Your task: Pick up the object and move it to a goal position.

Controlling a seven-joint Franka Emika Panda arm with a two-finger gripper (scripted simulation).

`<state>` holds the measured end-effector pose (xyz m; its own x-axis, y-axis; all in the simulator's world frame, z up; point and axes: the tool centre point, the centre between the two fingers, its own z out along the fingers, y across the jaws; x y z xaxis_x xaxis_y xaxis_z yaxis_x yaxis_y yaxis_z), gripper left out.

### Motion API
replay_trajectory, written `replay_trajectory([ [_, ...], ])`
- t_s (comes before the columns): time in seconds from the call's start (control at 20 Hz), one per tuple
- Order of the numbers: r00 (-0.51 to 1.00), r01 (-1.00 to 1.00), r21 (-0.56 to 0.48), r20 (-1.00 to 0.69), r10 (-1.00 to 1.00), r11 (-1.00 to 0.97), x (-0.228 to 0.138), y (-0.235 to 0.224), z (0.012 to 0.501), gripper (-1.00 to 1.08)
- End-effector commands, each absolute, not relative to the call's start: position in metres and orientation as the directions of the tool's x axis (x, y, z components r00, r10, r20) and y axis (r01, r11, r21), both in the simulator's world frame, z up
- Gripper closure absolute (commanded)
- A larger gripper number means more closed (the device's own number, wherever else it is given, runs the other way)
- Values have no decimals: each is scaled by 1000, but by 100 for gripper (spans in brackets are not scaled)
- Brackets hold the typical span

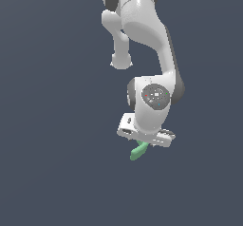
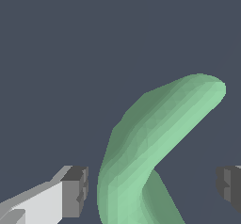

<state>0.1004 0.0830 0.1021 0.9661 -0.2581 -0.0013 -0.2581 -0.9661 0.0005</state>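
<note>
The object (image 2: 160, 129) is a mint-green bent piece with rounded ends. In the wrist view it lies between my two dark fingertips (image 2: 75, 190), with a gap on each side, narrower on one side than the other. My gripper (image 2: 153, 188) is open and straddles it without touching. In the exterior view the object (image 1: 138, 152) pokes out just below the white hand of my gripper (image 1: 142, 144), whose fingers are hidden behind the hand.
A plain dark grey-blue surface (image 1: 52, 173) fills the whole background. The white arm (image 1: 142, 25) reaches down from the top of the exterior view. No other objects show.
</note>
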Motion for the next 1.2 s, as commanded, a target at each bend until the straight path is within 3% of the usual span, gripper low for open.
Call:
replay_trajectory([
  [0.0, 966, -259, 0, 0, -259, -966, 101, 83, 95, -92],
  [0.3, 966, -259, 0, 0, -259, -966, 102, 83, 96, -92],
  [0.35, 966, -259, 0, 0, -259, -966, 102, 83, 96, 108],
  [1.15, 966, -259, 0, -1, -259, -966, 99, 77, 96, 108],
])
